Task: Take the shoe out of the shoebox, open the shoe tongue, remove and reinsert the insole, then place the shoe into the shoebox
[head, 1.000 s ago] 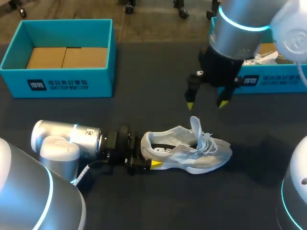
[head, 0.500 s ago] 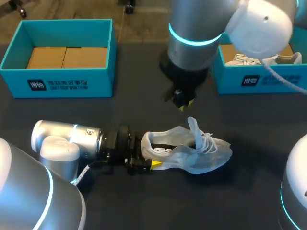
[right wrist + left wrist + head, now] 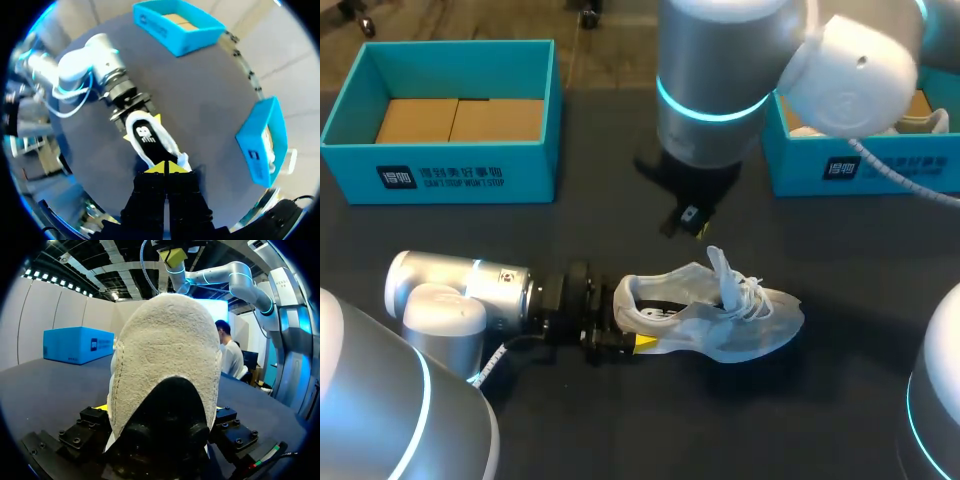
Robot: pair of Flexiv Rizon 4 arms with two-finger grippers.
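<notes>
The left gripper (image 3: 628,326) clamps the heel of the shoe (image 3: 725,328), lying lengthwise on the desk (image 3: 670,430), toe rightward, while the right gripper (image 3: 687,219) hovers nearest its upright tongue (image 3: 722,266), fingers pinched together, empty.

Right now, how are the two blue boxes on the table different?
The left box shows only brown cardboard inside, but the right box has a white shoe in it. The left box is in full view, while the right box is partly hidden behind my right arm. Both are bright blue, with the same dark label on the front.
</notes>
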